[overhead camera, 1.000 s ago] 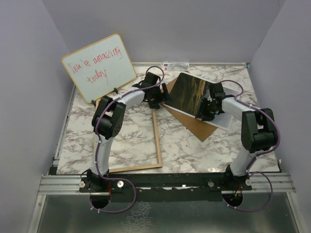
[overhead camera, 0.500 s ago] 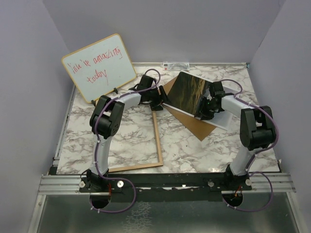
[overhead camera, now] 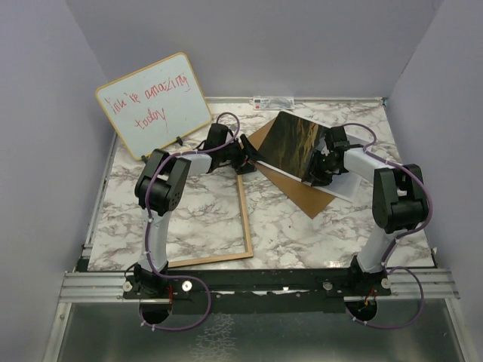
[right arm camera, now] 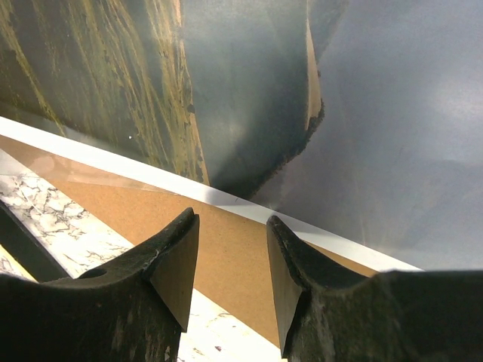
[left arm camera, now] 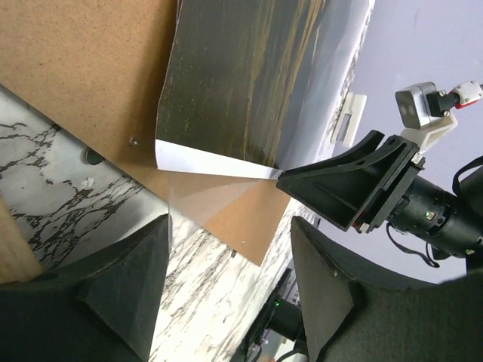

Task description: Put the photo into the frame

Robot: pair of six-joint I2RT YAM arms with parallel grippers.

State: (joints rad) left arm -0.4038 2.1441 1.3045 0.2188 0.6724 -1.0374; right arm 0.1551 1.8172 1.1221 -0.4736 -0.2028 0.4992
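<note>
Now we are poising the spread left gripper before the thin glossy rectangular mountain photo, its corner facing us, with the spread right gripper at its edge.

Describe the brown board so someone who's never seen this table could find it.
On the marble table, look right of centre, under the tilted glossy photo. The brown board lies flat there: a solid matte sheet, unlike the open light-wood frame to its left.

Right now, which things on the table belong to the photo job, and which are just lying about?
For the job: photo, frame, brown board beneath the photo.
Lying about: whiteboard.
</note>
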